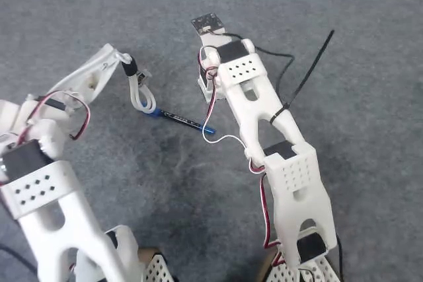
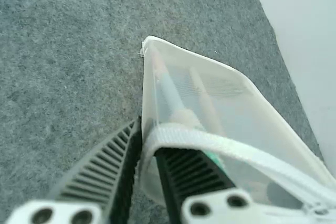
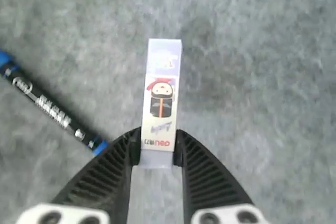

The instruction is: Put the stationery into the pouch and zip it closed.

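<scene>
Grey felt [image 1: 370,97] was spread under everything. The translucent pouch [image 2: 210,98], with slender items seen inside, was pinched at its rim by the left gripper [image 2: 148,140]. An eraser [image 3: 163,103] was clamped in the right gripper [image 3: 157,148], with a pen [image 3: 50,111] lying nearby. The pouch mouth should be held wide and the eraser lowered end-first.

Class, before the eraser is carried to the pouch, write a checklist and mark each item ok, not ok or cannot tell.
1. Right end effector grips the eraser: ok.
2. Left end effector holds the pouch: ok.
3. Pouch mouth open and facing the eraser: cannot tell.
4. Pen in the pouch: not ok, it lies on the table.
5. Room left inside the pouch: cannot tell.
</scene>
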